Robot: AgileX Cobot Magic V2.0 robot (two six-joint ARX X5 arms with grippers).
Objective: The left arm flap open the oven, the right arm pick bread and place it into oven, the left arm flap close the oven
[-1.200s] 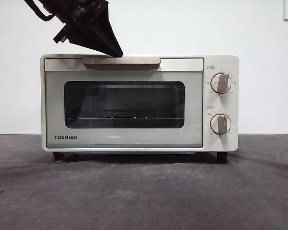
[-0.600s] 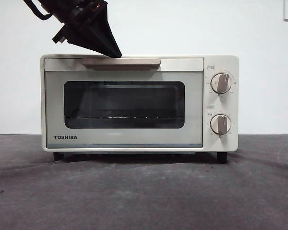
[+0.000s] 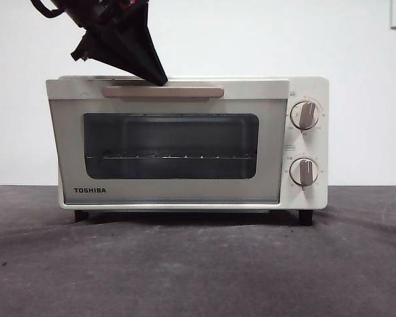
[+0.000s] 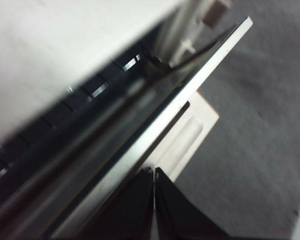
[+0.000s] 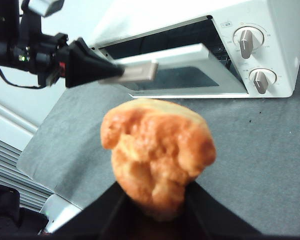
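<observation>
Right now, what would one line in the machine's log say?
left gripper: shut, tip at oven handle | oven door: partly open | right gripper: holding bread, away from oven

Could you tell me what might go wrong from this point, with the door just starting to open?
The left gripper, fingers shut, only hooks behind the handle; it could slip off, letting the partly open door snap back or drop. The right gripper already holds the bread in front of the oven; moving in before the door is fully down could knock the bread against it.
</observation>
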